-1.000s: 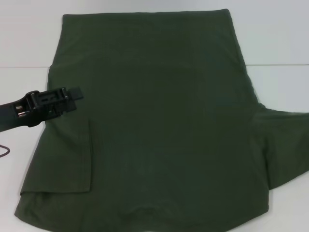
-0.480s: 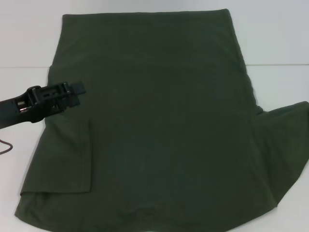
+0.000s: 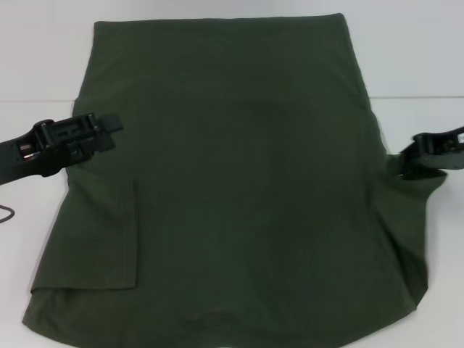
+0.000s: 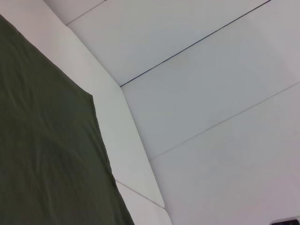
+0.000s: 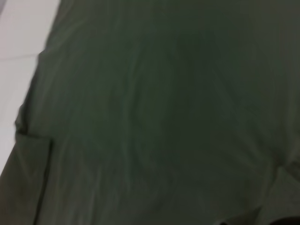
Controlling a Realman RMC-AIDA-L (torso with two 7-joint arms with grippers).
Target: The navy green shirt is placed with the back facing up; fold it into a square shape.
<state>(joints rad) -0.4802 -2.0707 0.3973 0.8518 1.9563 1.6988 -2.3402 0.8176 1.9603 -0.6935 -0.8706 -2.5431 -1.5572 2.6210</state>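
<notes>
The navy green shirt [image 3: 239,188] lies spread over the white table, and its left sleeve is folded inward as a flap [image 3: 101,232]. My left gripper [image 3: 112,134] hovers open over the shirt's left edge with nothing in it. At the right edge my right gripper [image 3: 419,156] is shut on the right sleeve, which is bunched and pulled up off the table beneath it. The left wrist view shows a corner of the shirt [image 4: 47,154] on the table. Shirt fabric [image 5: 164,117] fills the right wrist view.
White table [image 3: 413,65] shows to the right of and behind the shirt. More bare table [image 3: 29,65] lies at the far left. A thin dark cable [image 3: 6,214] lies at the left edge.
The right gripper has come into view at the right edge. The right sleeve, flat before, is now gathered and lifted toward it. The left gripper has drifted slightly back and to the left.
</notes>
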